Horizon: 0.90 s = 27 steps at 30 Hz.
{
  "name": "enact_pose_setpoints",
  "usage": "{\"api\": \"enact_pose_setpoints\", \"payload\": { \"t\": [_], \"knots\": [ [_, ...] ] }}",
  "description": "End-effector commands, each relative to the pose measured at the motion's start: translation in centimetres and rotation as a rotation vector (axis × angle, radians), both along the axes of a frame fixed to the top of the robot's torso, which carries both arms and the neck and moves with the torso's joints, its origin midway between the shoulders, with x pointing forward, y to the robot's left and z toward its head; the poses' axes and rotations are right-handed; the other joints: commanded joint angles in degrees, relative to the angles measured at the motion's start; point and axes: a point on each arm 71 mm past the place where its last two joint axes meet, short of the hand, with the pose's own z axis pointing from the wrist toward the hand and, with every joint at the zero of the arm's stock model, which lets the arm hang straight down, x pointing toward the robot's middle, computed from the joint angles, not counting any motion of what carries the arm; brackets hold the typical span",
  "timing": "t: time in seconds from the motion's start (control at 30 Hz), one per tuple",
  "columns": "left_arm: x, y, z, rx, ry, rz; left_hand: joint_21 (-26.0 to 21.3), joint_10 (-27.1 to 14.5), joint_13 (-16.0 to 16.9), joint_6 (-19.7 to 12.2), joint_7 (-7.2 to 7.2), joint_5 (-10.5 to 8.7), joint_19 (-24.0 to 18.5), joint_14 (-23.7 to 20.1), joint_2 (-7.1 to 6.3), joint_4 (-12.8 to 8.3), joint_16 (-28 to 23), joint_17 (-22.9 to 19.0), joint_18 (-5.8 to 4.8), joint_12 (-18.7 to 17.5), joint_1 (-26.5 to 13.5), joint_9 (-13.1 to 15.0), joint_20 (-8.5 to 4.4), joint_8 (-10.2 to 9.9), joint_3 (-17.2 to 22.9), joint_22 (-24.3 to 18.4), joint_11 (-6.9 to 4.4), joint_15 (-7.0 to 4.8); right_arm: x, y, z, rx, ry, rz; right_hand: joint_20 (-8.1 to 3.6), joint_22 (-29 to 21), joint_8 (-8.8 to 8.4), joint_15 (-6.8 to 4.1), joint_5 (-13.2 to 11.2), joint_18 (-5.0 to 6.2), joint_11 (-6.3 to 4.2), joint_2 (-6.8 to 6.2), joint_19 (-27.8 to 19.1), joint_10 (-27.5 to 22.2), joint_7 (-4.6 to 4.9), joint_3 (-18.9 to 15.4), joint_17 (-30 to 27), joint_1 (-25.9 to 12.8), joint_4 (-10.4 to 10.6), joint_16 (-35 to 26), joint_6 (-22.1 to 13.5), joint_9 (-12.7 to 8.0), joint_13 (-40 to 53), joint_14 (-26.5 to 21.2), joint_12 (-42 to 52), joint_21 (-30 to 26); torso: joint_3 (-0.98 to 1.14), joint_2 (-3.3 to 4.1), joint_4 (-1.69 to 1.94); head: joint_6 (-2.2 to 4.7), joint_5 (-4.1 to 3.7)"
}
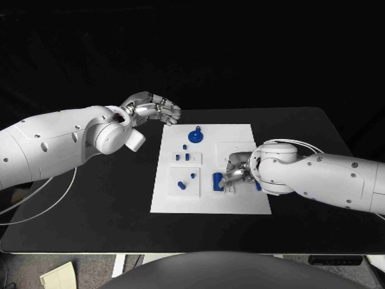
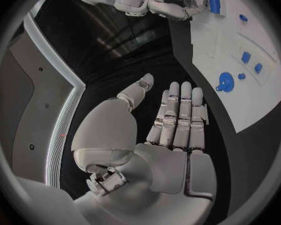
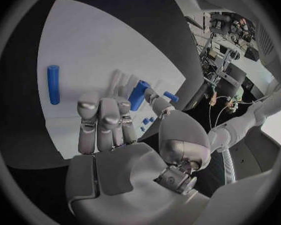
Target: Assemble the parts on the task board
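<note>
The white task board (image 1: 245, 201) lies mid-table. My right hand (image 1: 237, 170) hovers over its right half, part open and holding nothing, with a long blue part (image 1: 218, 180) just beside its fingers; the right wrist view shows that part (image 3: 138, 95) by the thumb tip of the hand (image 3: 115, 150). A blue cylinder (image 3: 53, 84) lies loose on the board (image 3: 103, 50). A round blue part with a peg (image 1: 195, 136) stands at the board's far end. My left hand (image 1: 149, 108) hovers off the board's far left corner, fingers straight and holding nothing (image 2: 172, 130).
Two small blue parts (image 1: 186, 157) stand in the board's left half, and two more (image 1: 186, 181) lie nearer me. Another blue piece (image 1: 257, 185) shows beside my right forearm. Bare black table (image 1: 88, 217) surrounds the board.
</note>
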Motion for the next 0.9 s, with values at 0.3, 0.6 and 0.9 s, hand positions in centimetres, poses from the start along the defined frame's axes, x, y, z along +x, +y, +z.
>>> {"api": "enact_pose_setpoints", "payload": {
  "t": [0.3, 0.6, 0.9],
  "knots": [
    [-0.1, -0.1, 0.1, -0.011, 0.002, -0.014, -0.32, -0.58, -0.09, -0.51, -0.05, -0.02, -0.19, 0.33, -0.09, 0.42, -0.31, 0.10, 0.92, -0.09, -0.39, -0.07, 0.37, 0.23, 0.09, 0.07, 0.00, 0.08, -0.1, -0.7, -0.1, 0.009, 0.014, -0.023, 0.43, 0.20, -0.29, -0.21, -0.17, 4.98, -0.05, -1.98, 0.09, 0.39, 0.42, 0.88, -0.08, -0.31, -0.21, 0.20, 0.62, -0.09, 0.19, -0.03, -0.29, 0.42, 0.03, -0.01, -0.04, 0.10, -0.02],
    [0.0, 0.1, 0.1, -0.011, -0.004, -0.008, -0.33, -0.58, -0.10, -0.52, -0.05, -0.02, -0.19, 0.34, -0.09, 0.43, -0.34, 0.14, 0.92, -0.09, -0.40, -0.08, 0.37, 0.25, 0.09, 0.09, 0.00, 0.08, 0.2, -3.5, 2.1, 0.175, -0.027, -0.123, 0.37, 0.05, -1.26, 0.17, -0.18, 4.98, 0.46, -5.96, 0.26, 0.56, 0.97, 0.58, -0.47, -0.04, -0.37, -0.10, -1.15, -0.17, 0.41, 0.07, -0.26, 0.27, 0.06, -0.04, -0.12, 0.47, -0.32],
    [-0.1, 0.2, 0.1, -0.013, -0.007, -0.008, -0.35, -0.55, -0.09, -0.48, -0.06, -0.02, -0.18, 0.37, -0.13, 0.44, -0.36, 0.20, 0.92, -0.06, -0.41, -0.08, 0.38, 0.29, 0.07, 0.13, -0.01, 0.08, 2.0, -8.7, 4.3, 0.119, -0.047, -0.165, 0.18, -0.06, -1.38, 0.48, 0.04, 4.98, 0.80, -2.87, 0.45, 0.67, 1.32, 1.99, -0.79, 5.49, -3.05, -0.22, -2.02, 0.48, 0.67, 0.30, -0.13, 0.18, 0.08, -0.18, -0.40, 1.10, -1.39]
  ]
}}
